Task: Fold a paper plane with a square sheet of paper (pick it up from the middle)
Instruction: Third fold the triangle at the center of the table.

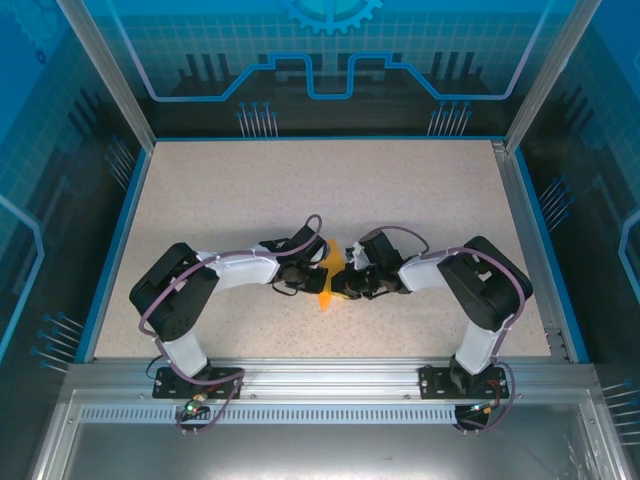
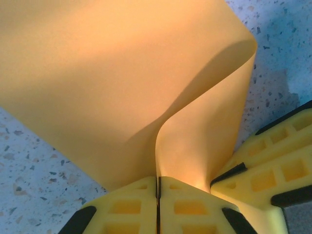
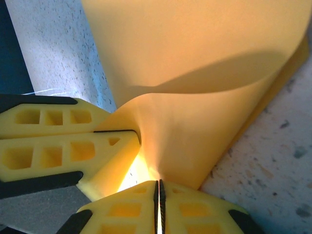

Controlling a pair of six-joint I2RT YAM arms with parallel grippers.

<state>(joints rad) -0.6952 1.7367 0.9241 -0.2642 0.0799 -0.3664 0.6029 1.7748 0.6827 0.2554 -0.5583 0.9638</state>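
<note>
The square sheet of paper [image 1: 326, 296] is bright orange and hangs between my two grippers at the middle of the table. It is bent into a curved flap. In the left wrist view the paper [image 2: 122, 78] rises from my left gripper [image 2: 158, 181], whose yellow fingers are shut on its lower edge. My right gripper [image 3: 159, 183] is slightly open at the paper's edge. The two grippers [image 1: 318, 272] [image 1: 345, 280] nearly touch. The right gripper's fingers [image 2: 273, 161] show beside the left ones, and the left gripper's fingers [image 3: 58, 141] show in the right wrist view. The paper plane is not yet folded.
The speckled beige table [image 1: 300, 180] has a blue rim [image 1: 112, 240] and clear walls with metal posts [image 1: 110, 70] around it. An aluminium rail [image 1: 320, 375] carrying both arm bases runs along the near edge. Bare tabletop lies behind and beside the grippers.
</note>
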